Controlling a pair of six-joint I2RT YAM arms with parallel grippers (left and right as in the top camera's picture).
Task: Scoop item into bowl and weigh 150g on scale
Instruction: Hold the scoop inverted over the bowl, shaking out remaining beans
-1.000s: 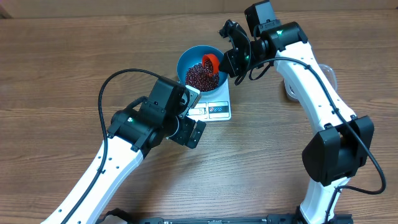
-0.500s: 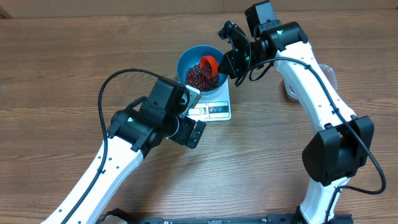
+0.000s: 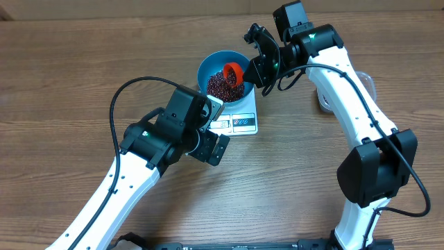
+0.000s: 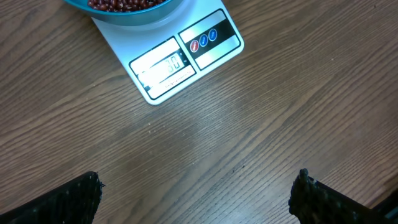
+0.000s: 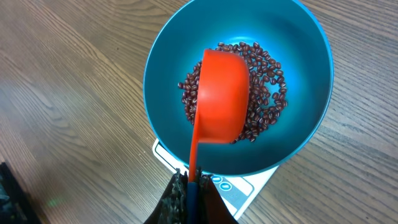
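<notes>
The blue bowl point(image 3: 205, 67) stands on the white scale point(image 3: 243, 122) with a heap of dark red-brown beans point(image 3: 220, 87) in it. My right gripper point(image 3: 258, 69) is shut on the handle of an orange-red scoop point(image 3: 235, 69). In the right wrist view the scoop point(image 5: 221, 93) lies on its side over the beans point(image 5: 266, 81) inside the bowl point(image 5: 160, 106), with the right gripper point(image 5: 193, 186) pinching its handle. My left gripper point(image 3: 220, 126) hovers open just in front of the scale point(image 4: 186, 56). Nothing sits between the fingers of the left gripper point(image 4: 198, 186). The lit display is blurred.
A clear plastic tub point(image 3: 324, 103) sits at the right, mostly hidden behind my right arm. A black cable point(image 3: 132, 85) loops over my left arm. Bare wooden table point(image 3: 69, 83) lies to the left and front.
</notes>
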